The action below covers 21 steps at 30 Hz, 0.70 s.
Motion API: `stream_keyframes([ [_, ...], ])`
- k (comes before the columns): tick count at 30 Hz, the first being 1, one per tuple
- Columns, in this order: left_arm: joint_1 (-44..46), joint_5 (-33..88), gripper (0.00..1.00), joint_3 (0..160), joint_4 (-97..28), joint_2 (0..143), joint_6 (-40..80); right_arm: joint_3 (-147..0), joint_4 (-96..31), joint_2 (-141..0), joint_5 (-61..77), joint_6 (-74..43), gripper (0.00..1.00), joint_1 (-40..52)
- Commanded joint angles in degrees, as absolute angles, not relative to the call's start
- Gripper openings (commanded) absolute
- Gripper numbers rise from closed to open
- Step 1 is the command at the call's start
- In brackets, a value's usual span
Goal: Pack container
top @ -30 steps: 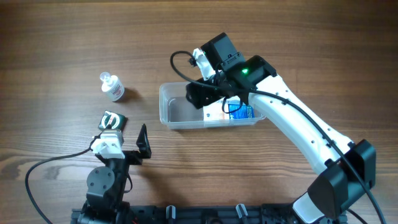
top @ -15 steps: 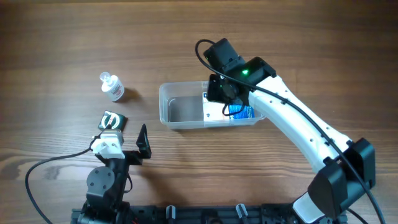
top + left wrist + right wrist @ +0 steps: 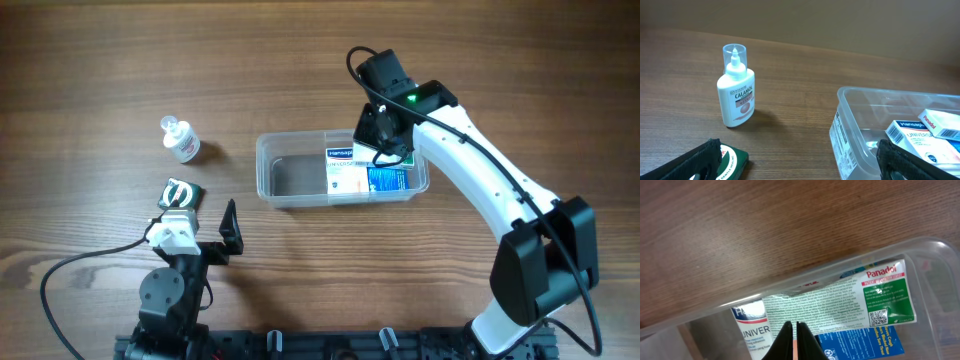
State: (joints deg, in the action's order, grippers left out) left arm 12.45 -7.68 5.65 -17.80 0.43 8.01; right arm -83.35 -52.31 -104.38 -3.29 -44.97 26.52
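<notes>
The container [image 3: 264, 165] is sitting near the middle of the wooden table [image 3: 100, 60]. It is a shallow tub of clear plastic with rounded corners and a rim. Flat cardboard medicine boxes are lying in its right half: a white and green Panadol box [image 3: 884, 296], a white box [image 3: 344, 172] with blue print, and a blue box [image 3: 387, 180]. The right gripper [image 3: 794, 330] is hovering above the tub's far right part, its jaws pressed together on nothing. Well to the left, a white calamine bottle [image 3: 736, 95] with a clear cap is standing upright. A dark green pack [image 3: 734, 161] is lying by the left gripper [image 3: 802, 159], whose jaws are gaping wide apart.
</notes>
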Motion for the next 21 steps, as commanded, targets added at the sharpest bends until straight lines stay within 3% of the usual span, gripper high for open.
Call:
stream_keyframes([
  [1, 12.9, -8.6, 1.00, 5.6, -17.8, 0.4, 8.1, -81.7, -51.8, -108.6, -4.5, -45.0, 0.05, 26.7],
  [10, 12.9, -8.6, 1.00, 5.6, -17.8, 0.4, 8.1, -79.5, -48.7, -116.0, -4.2, -43.0, 0.04, 26.7],
  [21, 12.9, -8.6, 1.00, 5.6, -17.8, 0.4, 8.1, -79.8, -48.7, -99.1, -5.2, -36.9, 0.04, 26.7],
])
